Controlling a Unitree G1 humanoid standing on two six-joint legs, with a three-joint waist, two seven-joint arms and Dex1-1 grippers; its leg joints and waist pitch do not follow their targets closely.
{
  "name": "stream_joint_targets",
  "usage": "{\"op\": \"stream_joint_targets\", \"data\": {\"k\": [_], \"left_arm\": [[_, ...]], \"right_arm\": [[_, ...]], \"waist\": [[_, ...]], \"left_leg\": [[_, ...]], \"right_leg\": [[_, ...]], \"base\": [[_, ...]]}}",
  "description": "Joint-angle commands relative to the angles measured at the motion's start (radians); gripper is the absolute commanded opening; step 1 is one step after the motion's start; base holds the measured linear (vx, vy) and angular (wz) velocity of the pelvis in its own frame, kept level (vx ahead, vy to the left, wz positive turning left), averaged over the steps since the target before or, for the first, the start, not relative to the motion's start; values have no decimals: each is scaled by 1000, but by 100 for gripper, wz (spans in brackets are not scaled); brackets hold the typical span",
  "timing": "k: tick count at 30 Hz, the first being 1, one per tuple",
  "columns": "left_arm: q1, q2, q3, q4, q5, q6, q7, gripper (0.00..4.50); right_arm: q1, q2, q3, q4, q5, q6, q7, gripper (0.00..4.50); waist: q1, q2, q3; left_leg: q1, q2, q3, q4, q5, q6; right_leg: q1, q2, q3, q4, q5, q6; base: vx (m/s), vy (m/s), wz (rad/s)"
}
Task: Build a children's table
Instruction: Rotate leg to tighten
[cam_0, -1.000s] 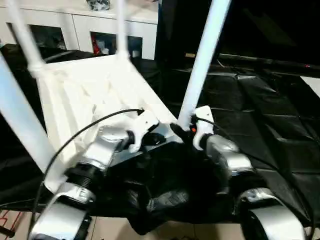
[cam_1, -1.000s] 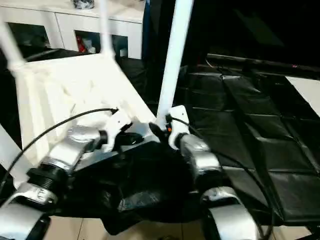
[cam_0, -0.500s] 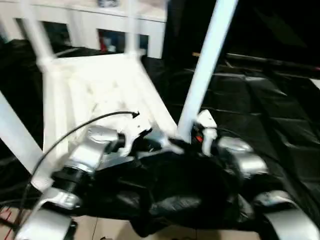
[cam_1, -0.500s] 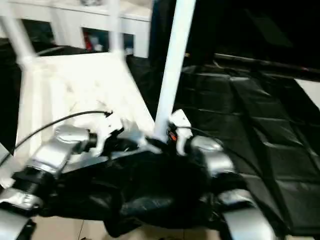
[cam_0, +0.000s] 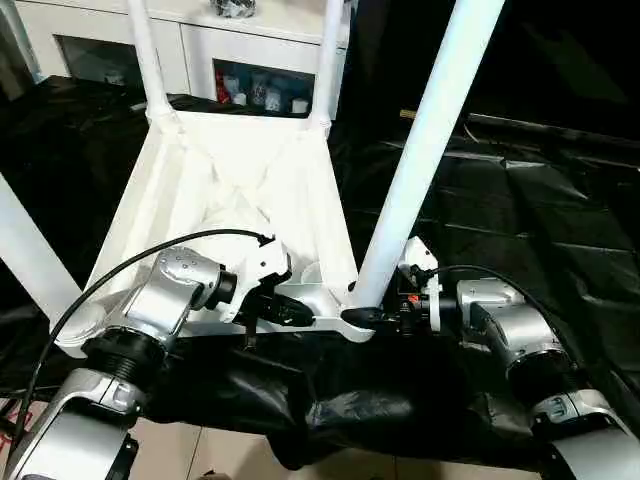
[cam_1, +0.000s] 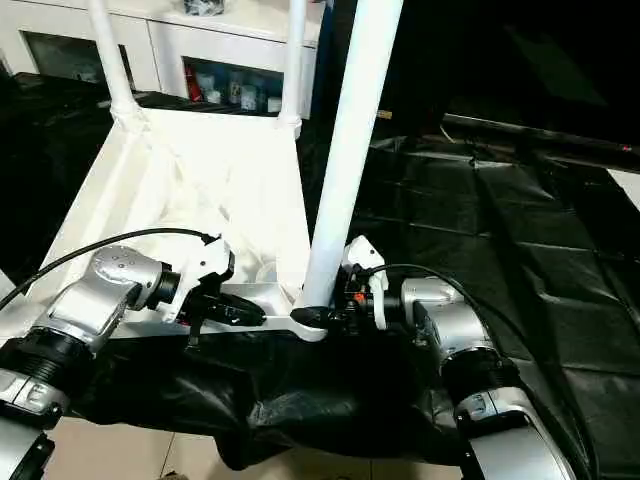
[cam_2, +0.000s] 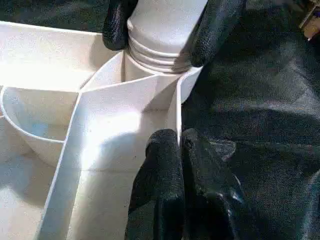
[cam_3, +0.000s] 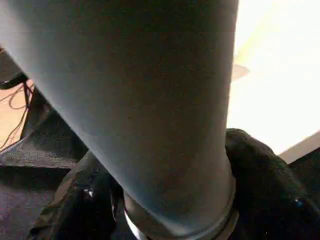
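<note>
Standing near-upright from the near-right corner socket (cam_0: 352, 318) of the overturned children's table (cam_0: 235, 190), the leg (cam_0: 425, 140) was held at its base by our right pincer (cam_0: 372, 318), its fingers clamped on the leg — long axis rising straight above the pincer. Our left pincer (cam_2: 179, 150) pinched the rim wall (cam_2: 174, 107) just beside that socket. The draped tabletop (cam_0: 520, 200) carried all. The leg's seating depth stayed hidden behind the fingers, its top cut off.

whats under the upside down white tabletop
The white plastic ribbed tabletop lies underside up on the black-draped work table; wrinkled black cloth shows along its near edge. Whatever lies directly beneath the tabletop is covered.
</note>
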Motion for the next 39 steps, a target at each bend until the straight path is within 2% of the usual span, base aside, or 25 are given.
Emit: {"op": "stream_joint_targets", "data": {"k": [1,3,5,6,8,9,10,12,14,17,18,19,21,22,25,27,29,31,32,36,37,39], "left_arm": [[-22,-46,-44,19,18,-5,34,0],[-22,-58,-34,27,22,-5,64,0],[-29,-96,-2,40,24,14,167,0],[-34,-115,11,47,25,24,214,0],[-33,-131,15,43,29,33,247,0],[-33,-146,17,40,32,40,273,0],[-32,-158,19,37,32,48,289,0],[-25,-193,15,18,32,71,321,0],[-20,-211,10,4,33,82,328,0],[-15,-253,3,-15,34,95,353,0],[-14,-264,-2,-24,34,99,358,0],[-14,-271,-6,-26,34,100,365,0],[-16,-273,-9,-24,36,99,372,0],[-18,-273,-9,-21,37,96,376,0],[-19,-259,-13,-15,44,82,372,0],[-13,-232,-16,-17,44,62,335,0],[-10,-225,-15,-20,44,60,324,0],[-3,-200,-18,-28,43,41,282,0],[-2,-186,-21,-30,41,33,257,0],[-2,-152,-29,-31,31,14,186,0],[-3,-139,-30,-26,26,-5,158,0],[-10,-116,-28,-6,20,-51,107,0]], "right_arm": [[8,33,54,-51,14,24,48,268],[9,43,38,-46,16,20,20,267],[-13,81,-14,18,2,-12,-130,267],[-28,99,-36,57,-11,-26,-212,267],[-47,122,-60,107,-25,-29,-323,266],[-62,140,-80,145,-31,-27,-405,266],[-70,151,-91,166,-35,-28,-456,266],[-82,183,-104,213,-53,-44,-571,266],[-91,203,-111,237,-59,-43,-635,266],[-105,249,-120,264,-75,-47,-724,266],[-103,263,-118,260,-71,-48,-708,266],[-105,273,-120,265,-69,-57,-692,322],[-110,277,-125,272,-65,-62,-689,335],[-112,276,-126,274,-63,-64,-683,342],[-112,257,-98,269,-82,-102,-664,367],[-101,220,-71,238,-99,-146,-600,367],[-99,211,-68,231,-104,-160,-581,367],[-78,178,-51,186,-102,-200,-480,367],[-65,157,-40,157,-92,-204,-410,367],[-34,102,-12,87,-68,-196,-245,367],[-22,78,3,62,-56,-184,-184,367],[-7,40,23,23,-37,-154,-85,367]], "waist": [[-3,7,-56],[-2,8,-55],[-1,7,-54],[-2,5,-50],[-4,5,-50],[-12,3,-49],[-21,3,-48],[-31,2,-48],[-36,4,-49],[-41,7,-49],[-44,7,-48],[-45,10,-50],[-45,8,-52],[-44,10,-51],[-43,10,-53],[-42,11,-53],[-40,11,-55],[-36,12,-57],[-35,10,-57],[-30,11,-62],[-29,9,-62],[-22,7,-58]], "left_leg": [[0,-16,20,-64,-256,22],[0,-16,21,-64,-258,21],[1,-16,22,-64,-270,15],[1,-18,18,-66,-299,-4],[3,-19,17,-66,-314,-11],[1,-21,16,-66,-327,-16],[-5,-22,11,-69,-329,-22],[-6,-23,9,-67,-338,-24],[0,-24,10,-64,-352,-13],[-3,-24,8,-67,-360,-11],[-2,-22,8,-68,-368,-14],[0,-22,8,-67,-379,-11],[-1,-22,9,-68,-383,-5],[-1,-21,10,-68,-384,-3],[-4,-21,12,-69,-371,1],[-4,-21,13,-68,-362,5],[-5,-20,16,-66,-342,15],[-7,-19,17,-66,-307,23],[-7,-18,18,-65,-301,28],[-5,-16,24,-58,-210,71],[-7,-16,25,-57,-195,77],[-4,-17,25,-58,-213,90]], "right_leg": [[57,-20,20,-71,-285,-182],[56,-20,20,-72,-284,-185],[53,-20,20,-74,-298,-182],[51,-21,17,-80,-381,-157],[49,-23,16,-86,-435,-138],[46,-23,16,-89,-475,-124],[50,-24,13,-92,-511,-105],[46,-25,9,-98,-556,-84],[40,-23,9,-105,-561,-79],[41,-20,8,-102,-544,-81],[38,-19,9,-103,-535,-83],[38,-18,9,-103,-521,-87],[38,-16,10,-99,-484,-102],[38,-16,11,-98,-465,-112],[42,-16,12,-94,-429,-125],[43,-16,14,-93,-404,-135],[46,-15,16,-89,-363,-149],[51,-16,17,-82,-303,-170],[53,-15,17,-81,-289,-175],[58,-12,19,-62,-114,-236],[60,-13,19,-58,-96,-247],[60,-11,17,-65,-127,-244]], "base": [[0,0,0],[0,0,0],[0,0,0],[0,0,0],[0,0,0],[0,0,0],[0,0,0],[0,0,0],[0,0,0],[0,0,0],[0,0,0],[0,0,0],[0,0,0],[0,0,0],[0,0,0],[0,0,0],[0,0,0],[0,0,0],[0,0,0],[0,0,0],[0,0,0],[0,0,0]]}}
